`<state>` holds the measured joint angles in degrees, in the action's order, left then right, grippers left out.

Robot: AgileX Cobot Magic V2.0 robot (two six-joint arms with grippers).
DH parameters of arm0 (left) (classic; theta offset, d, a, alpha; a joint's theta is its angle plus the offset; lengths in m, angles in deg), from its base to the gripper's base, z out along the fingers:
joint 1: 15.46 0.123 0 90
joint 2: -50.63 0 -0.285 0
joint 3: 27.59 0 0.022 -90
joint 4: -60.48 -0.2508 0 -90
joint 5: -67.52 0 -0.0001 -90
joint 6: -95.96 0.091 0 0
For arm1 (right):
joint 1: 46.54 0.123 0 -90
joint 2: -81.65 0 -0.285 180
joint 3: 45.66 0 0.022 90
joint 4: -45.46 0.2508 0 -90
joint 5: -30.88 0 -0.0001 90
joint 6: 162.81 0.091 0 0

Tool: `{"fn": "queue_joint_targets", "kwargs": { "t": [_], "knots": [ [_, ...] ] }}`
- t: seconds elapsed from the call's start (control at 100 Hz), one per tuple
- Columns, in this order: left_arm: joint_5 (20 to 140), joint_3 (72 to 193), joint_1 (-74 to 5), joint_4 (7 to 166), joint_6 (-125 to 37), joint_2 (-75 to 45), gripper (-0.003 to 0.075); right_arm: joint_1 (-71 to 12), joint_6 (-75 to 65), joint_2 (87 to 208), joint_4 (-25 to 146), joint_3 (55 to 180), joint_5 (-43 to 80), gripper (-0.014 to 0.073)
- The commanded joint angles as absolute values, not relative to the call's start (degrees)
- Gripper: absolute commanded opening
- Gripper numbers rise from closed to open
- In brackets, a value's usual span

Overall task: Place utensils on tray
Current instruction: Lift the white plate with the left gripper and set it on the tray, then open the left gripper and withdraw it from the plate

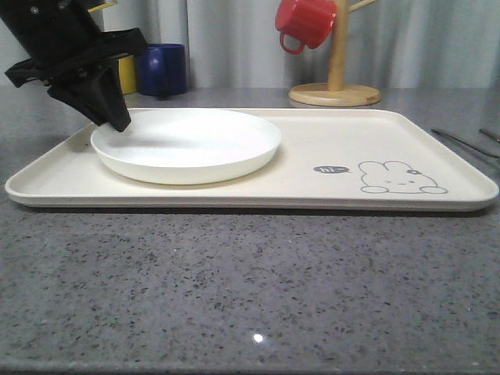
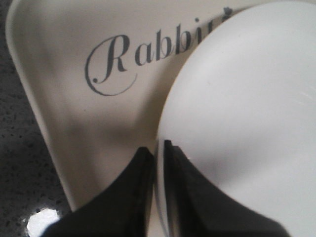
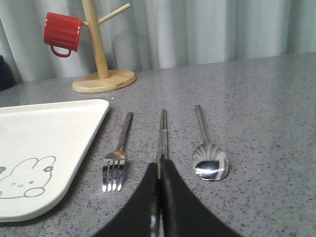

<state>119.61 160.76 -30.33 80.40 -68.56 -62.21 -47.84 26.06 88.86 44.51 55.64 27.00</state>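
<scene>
The right gripper (image 3: pixel 159 170) clamps the chopsticks (image 3: pixel 162 133) between fork (image 3: pixel 118 155) and spoon (image 3: pixel 206 148) on the desk (image 3: pixel 256 98) beside the tray (image 3: pixel 49 123); the left gripper (image 2: pixel 159 150) pinches the plate (image 2: pixel 247 98) rim.

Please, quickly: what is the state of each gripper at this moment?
Left gripper: shut on the rim of the white plate.
Right gripper: shut on the chopsticks, which lie on the table.

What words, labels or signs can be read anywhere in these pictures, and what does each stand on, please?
"Rabbit": grey script printed on the tray, beside the white plate; its last letters are partly covered by the plate's rim.
Small dark oval mark next to the tray's bunny drawing: too small to read.
</scene>
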Motion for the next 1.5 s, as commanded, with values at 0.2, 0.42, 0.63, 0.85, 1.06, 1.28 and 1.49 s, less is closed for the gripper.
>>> {"fn": "queue_joint_targets", "kwargs": {
  "t": [0.2, 0.42, 0.63, 0.85, 1.06, 1.28, 1.49],
  "knots": [
    [115.76, 162.59, -30.75, 82.21, -68.60, -58.63, 0.0353, -47.90, 25.40, 87.59, 44.53, 56.55, 31.83, -0.0068],
    [106.50, 161.26, -30.51, 82.32, -69.11, -52.96, 0.0353, -47.90, 25.40, 87.59, 44.53, 56.55, 31.83, -0.0068],
    [96.75, 152.56, -30.28, 81.35, -69.11, -42.74, 0.0353, -47.90, 25.40, 87.59, 44.53, 56.55, 31.83, -0.0068],
    [88.92, 139.34, -26.55, 81.01, -69.11, -29.91, 0.0353, -47.90, 25.40, 87.59, 44.53, 56.55, 31.83, -0.0068],
    [84.43, 127.31, -22.50, 81.02, -69.11, -17.10, 0.0353, -47.90, 25.40, 87.59, 44.53, 56.55, 31.83, -0.0068],
    [75.70, 114.95, -22.61, 80.87, -69.01, -3.42, 0.0353, -47.90, 25.40, 87.59, 44.53, 56.55, 31.83, -0.0068],
    [72.84, 107.56, -22.61, 78.47, -68.80, 8.99, 0.0350, -47.90, 25.40, 87.59, 44.53, 56.55, 31.83, -0.0068]
  ]
}}
